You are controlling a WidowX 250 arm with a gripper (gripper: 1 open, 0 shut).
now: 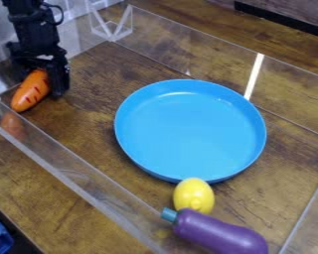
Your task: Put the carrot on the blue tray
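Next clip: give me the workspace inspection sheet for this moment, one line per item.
Surface: dark wooden table inside clear acrylic walls.
Job's things: carrot on the table at far left; blue tray centre, empty.
Clutter: lemon at the tray's near rim, purple eggplant beside it.
Grippers: tool open, pointing down over the carrot's leafy end.
Cables: black one looping off the top of the arm.
Surroundings: dark background, unclear.

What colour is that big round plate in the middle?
Bright blue all over: the blue tray, plain to see in the camera view.
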